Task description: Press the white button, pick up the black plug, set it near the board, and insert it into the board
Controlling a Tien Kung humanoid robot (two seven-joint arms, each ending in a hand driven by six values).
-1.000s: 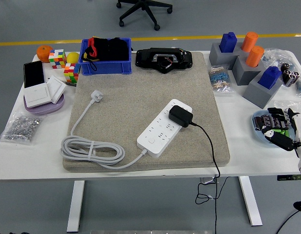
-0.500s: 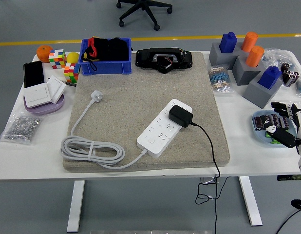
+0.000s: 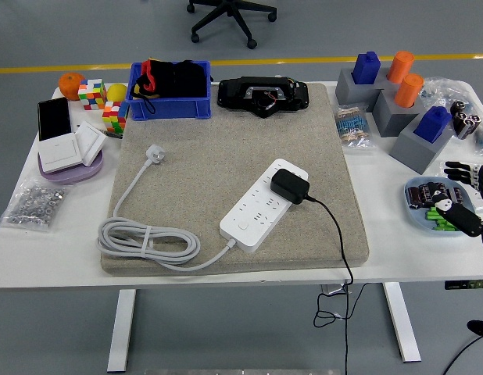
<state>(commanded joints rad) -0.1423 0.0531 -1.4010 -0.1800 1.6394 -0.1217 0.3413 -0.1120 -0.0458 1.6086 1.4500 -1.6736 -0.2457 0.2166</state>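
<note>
A white power strip lies diagonally on the beige mat. The black plug sits on the strip's far end, and its black cable runs off the table's front edge. A round white button shows at the strip's near end. My right hand hovers at the picture's right edge, over a blue dish of batteries. Its fingers are spread and hold nothing. It is far to the right of the plug.
The strip's white cord lies coiled at the mat's front left. A blue bin and a black device stand at the back. Grey blocks with blue and orange pegs are at the back right. Cubes, switches and a bag of nuts lie left.
My right hand has drawn back to the right, toward the picture's edge, and less of it shows. The plug and power strip have not moved.
</note>
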